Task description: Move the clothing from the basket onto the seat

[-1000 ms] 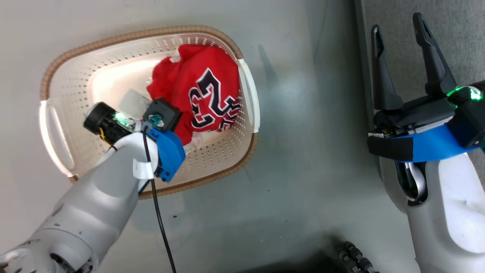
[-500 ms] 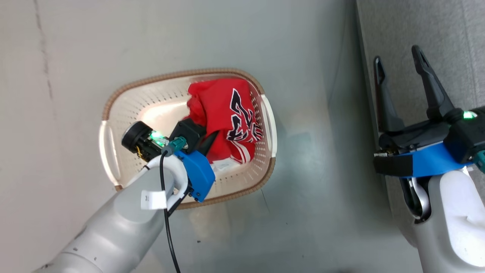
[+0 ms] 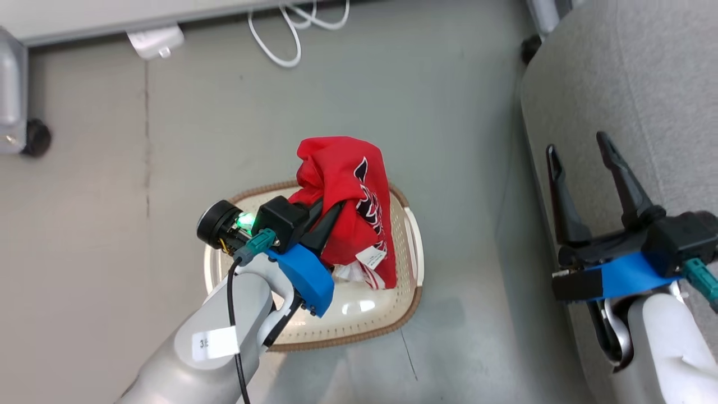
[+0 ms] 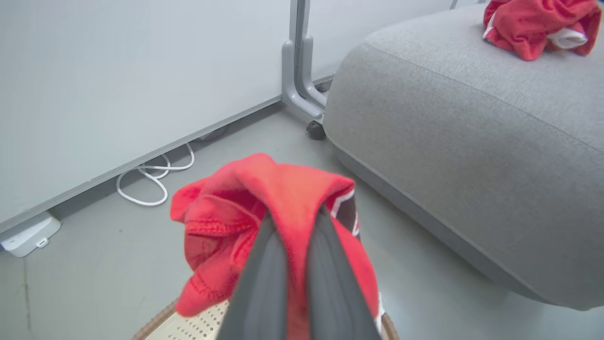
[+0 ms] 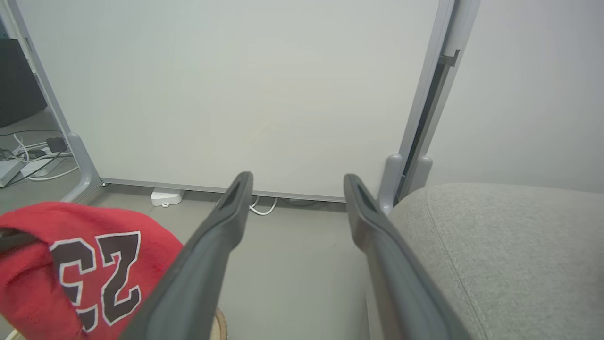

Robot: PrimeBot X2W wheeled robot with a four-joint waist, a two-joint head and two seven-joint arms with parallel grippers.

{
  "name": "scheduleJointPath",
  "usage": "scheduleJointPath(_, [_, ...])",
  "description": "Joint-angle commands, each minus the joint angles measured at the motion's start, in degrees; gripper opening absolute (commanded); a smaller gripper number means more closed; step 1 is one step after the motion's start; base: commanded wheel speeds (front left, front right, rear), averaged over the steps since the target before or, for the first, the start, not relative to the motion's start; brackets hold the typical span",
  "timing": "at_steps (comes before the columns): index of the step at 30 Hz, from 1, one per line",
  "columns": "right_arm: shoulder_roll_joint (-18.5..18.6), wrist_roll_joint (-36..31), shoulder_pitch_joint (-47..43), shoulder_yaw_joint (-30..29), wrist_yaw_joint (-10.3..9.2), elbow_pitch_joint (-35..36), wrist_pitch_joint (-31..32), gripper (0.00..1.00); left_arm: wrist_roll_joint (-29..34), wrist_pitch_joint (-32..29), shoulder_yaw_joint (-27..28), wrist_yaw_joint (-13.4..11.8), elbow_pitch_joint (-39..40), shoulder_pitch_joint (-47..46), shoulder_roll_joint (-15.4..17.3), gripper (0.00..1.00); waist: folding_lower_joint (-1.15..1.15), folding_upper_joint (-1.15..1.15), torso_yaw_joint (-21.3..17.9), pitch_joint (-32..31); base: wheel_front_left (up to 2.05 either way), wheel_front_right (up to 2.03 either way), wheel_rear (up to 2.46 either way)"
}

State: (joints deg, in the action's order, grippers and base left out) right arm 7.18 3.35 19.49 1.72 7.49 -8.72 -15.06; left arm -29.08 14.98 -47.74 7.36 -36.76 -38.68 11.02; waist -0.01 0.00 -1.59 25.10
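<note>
Grey floor, white cable (image 3: 291,39) looped along the far wall: left of centre, the left gripper (image 4: 296,213), jaws pinched narrow on a bunched fold of the red jersey with black-and-white numerals (image 3: 348,174), which hangs over the cream perforated oval plastic basket (image 3: 418,252). Right gripper (image 3: 578,143): jaws wide, empty, above the near edge of the large grey upholstered seat (image 3: 645,84), where a plain red garment with white trim (image 4: 538,28) lies farther along. Handling note: raise until the trailing hem clears the basket rim, carry rightward well onto the cushion, and release only over the flat top, not the rounded edge.
</note>
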Motion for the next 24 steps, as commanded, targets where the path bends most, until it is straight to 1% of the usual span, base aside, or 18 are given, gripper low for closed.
scheduleJointPath(1, [0.1, 0.4, -1.4, -0.1, 0.01, -0.4, -0.2, 1.0, 0.8, 0.3, 1.0, -0.1, 1.0, 0.9, 0.0, 0.0, 0.01, 0.0, 0.7, -3.8, 0.0, 0.0, 0.0])
scheduleJointPath(5, [-0.1, 0.6, -3.6, -0.1, 0.01, -1.2, -0.2, 1.0, 2.8, 0.3, 4.0, 0.0, 4.3, 2.5, -0.5, 0.0, 0.01, 0.0, 0.9, -7.7, 0.0, 0.0, 0.0])
scheduleJointPath(10, [-0.3, 0.9, -6.4, -0.2, 0.01, -2.1, -0.2, 1.0, 5.1, 0.3, 6.0, 0.0, 7.4, 3.3, -1.4, 0.0, 0.01, 0.0, 1.1, -12.2, 0.0, 0.0, 0.0])
scheduleJointPath(16, [-0.5, 1.0, -9.3, -0.4, 0.01, -2.6, -0.2, 1.0, 7.0, 0.3, 6.7, 0.1, 10.2, 3.0, -2.9, 0.0, 0.01, 0.0, 1.1, -16.5, 0.0, 0.0, 0.0])
scheduleJointPath(24, [-1.0, 1.2, -12.3, -0.4, 0.01, -3.5, -0.2, 1.0, 7.0, 0.3, 6.1, 0.1, 12.1, 1.0, -4.1, 0.0, 0.01, 0.0, 1.0, -20.8, 0.0, 0.0, 0.0])
